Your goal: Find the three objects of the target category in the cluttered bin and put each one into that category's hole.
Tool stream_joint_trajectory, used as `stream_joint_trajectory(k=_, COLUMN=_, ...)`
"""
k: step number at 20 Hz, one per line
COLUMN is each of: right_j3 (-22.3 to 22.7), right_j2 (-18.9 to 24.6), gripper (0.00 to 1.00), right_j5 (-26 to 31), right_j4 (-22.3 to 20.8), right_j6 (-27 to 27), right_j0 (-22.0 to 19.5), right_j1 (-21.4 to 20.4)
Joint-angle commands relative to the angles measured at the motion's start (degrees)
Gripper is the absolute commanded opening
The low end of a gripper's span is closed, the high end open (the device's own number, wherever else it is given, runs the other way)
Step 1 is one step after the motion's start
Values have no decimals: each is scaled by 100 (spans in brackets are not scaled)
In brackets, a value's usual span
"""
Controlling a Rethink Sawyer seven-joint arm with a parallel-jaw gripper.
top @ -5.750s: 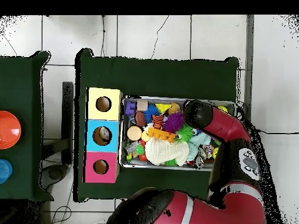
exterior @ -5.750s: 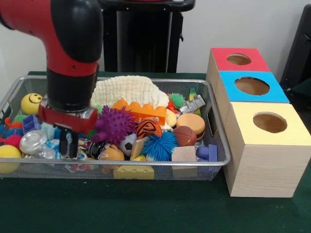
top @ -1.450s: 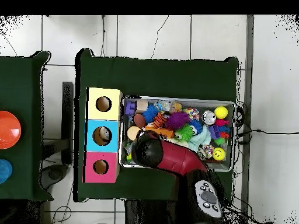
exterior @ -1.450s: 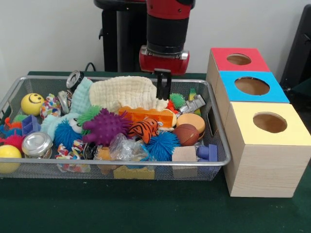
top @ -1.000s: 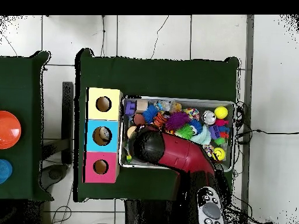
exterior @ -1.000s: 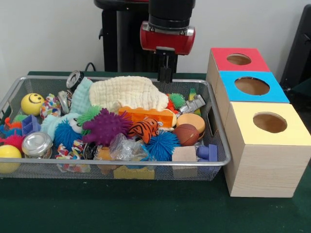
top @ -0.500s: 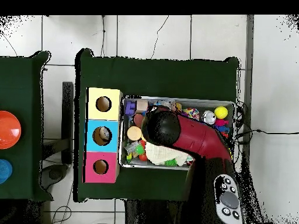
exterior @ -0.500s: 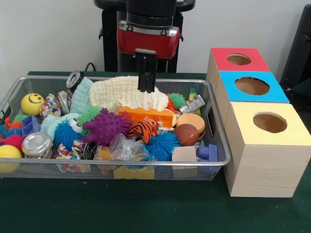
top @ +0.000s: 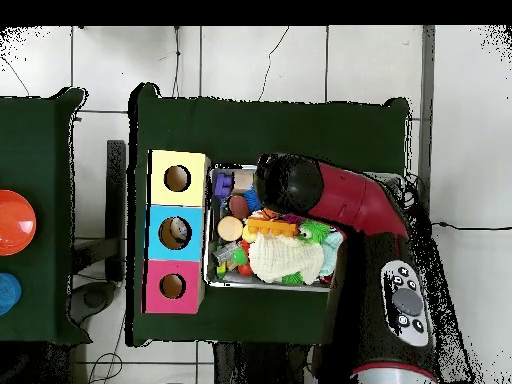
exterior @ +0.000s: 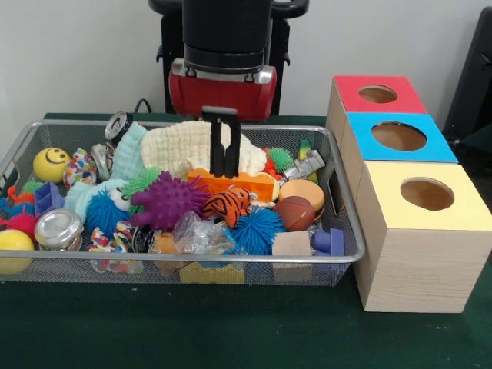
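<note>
Hanging over the bin (exterior: 338, 201) in the front view, the gripper (exterior: 221, 147) has its two black fingers (exterior: 214, 146) close together with a thin gap, and nothing is between them. Its tips sit in front of the cloth (exterior: 196, 146) and just above the orange block (exterior: 231, 182). Toys fill the bin: a purple spiky ball (exterior: 171, 201), a tiger ball (exterior: 229, 204), a smiley ball (exterior: 49, 164). The red box (exterior: 377, 94), blue box (exterior: 398, 137) and yellow box (exterior: 427, 194) stand beside the bin. I cannot tell which toys are wanted. From above, the arm (top: 345, 203) covers much of the bin (top: 209, 232). Something pale seems to lie in the blue hole (top: 176, 233), so maybe one toy is in. Most of the job looks still to do.
</note>
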Motion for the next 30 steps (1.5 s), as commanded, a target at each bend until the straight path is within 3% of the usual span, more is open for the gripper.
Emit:
stream_joint_trajectory(k=1, right_j3=-227, right_j2=1112, gripper=0, right_j5=-255, right_j4=-355, right_j6=-567, right_j0=-400, right_j1=693)
stream_joint_trajectory(k=8, right_j3=306, right_j2=1568, gripper=0, right_j5=-1335, right_j4=-726, right_j6=-326, right_j0=-902, right_j1=1011)
stream_joint_trajectory(k=13, right_j3=400, right_j2=1750, gripper=0, right_j5=-1530, right_j4=-976, right_j6=-235, right_j0=-1206, right_j1=1138)
stream_joint_trajectory(k=19, right_j3=854, right_j2=1377, gripper=0, right_j5=-1779, right_j4=-1069, right_j6=451, right_j0=-1055, right_j1=766)
stream_joint_trajectory(k=23, right_j3=760, right_j2=1045, gripper=0, right_j5=-1740, right_j4=-1077, right_j6=686, right_j0=-787, right_j1=703)
stream_joint_trajectory(k=24, right_j3=716, right_j2=939, gripper=100, right_j5=-1741, right_j4=-1059, right_j6=764, right_j0=-690, right_j1=700)
stream_joint_trajectory(k=28, right_j3=446, right_j2=631, gripper=100, right_j5=-1407, right_j4=-1013, right_j6=791, right_j0=-383, right_j1=697)
stream_joint_trajectory(k=30, right_j3=291, right_j2=406, gripper=100, right_j5=-701, right_j4=-864, right_j6=826, right_j0=-105, right_j1=455)
